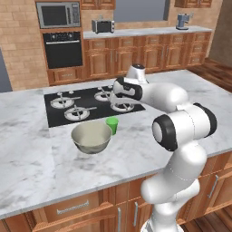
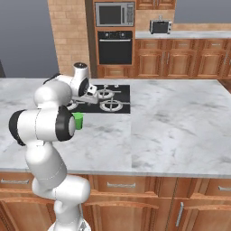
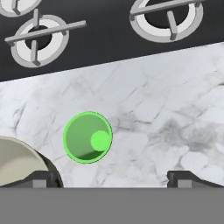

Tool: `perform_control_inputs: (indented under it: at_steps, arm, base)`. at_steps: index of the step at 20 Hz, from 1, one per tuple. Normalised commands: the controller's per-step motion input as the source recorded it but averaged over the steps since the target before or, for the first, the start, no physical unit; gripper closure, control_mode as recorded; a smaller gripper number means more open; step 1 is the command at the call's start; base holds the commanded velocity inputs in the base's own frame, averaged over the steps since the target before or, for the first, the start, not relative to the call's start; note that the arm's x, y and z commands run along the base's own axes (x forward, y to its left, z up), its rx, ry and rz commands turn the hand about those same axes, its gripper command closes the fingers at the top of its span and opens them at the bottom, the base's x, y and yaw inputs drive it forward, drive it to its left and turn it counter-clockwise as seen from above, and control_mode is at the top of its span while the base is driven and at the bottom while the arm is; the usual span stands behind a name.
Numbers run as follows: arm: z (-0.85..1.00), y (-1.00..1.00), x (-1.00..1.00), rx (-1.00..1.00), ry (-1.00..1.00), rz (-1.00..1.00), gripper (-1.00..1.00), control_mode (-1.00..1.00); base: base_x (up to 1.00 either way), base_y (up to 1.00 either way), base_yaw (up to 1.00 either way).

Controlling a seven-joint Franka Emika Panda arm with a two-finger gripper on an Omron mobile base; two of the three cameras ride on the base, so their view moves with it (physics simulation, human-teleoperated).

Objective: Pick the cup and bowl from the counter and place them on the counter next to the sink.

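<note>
The counter [image 1: 27, 136] is carrying the bowl [image 1: 91, 137] just in front of the cooktop [image 1: 86, 104], with the cup [image 3: 87, 137] sitting just beside it. I am hovering my claw [image 3: 111, 177] wide open above; the cup is probably light, stiff, slippery, so I am favouring its upper wall.

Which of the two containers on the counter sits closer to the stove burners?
The small green cup: it stands right beside the black cooktop edge, while the wider grey-olive bowl sits nearer the counter's front.

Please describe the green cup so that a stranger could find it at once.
On the marble counter, look just in front of the black cooktop. There the cup stands upright beside the bowl. It is bright green, much smaller than the grey-olive bowl.
</note>
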Motion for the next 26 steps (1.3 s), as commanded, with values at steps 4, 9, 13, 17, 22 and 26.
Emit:
perform_control_inputs:
  at_steps: [4,9,13,17,22,26]
  arm:
    - [-0.12,0.13,-0.09,0.00,0.00,0.03,-1.00,-1.00]
    - [-0.27,0.15,-0.02,0.00,0.00,0.02,-1.00,-1.00]
    - [-0.45,0.10,0.02,0.00,0.00,0.00,-1.00,-1.00]
    - [-0.40,0.10,0.04,0.00,0.00,0.00,-1.00,-1.00]
    - [-0.14,-0.01,0.17,0.00,0.01,0.00,-1.00,-1.00]
    - [0.00,0.00,0.16,0.00,0.00,0.00,-1.00,-1.00]
  base:
    - [0.00,0.00,0.00]
    - [0.00,0.00,0.00]
    - [0.00,0.00,0.00]
    - [0.00,0.00,0.00]
    - [0.00,0.00,0.00]
    - [0.00,0.00,0.00]
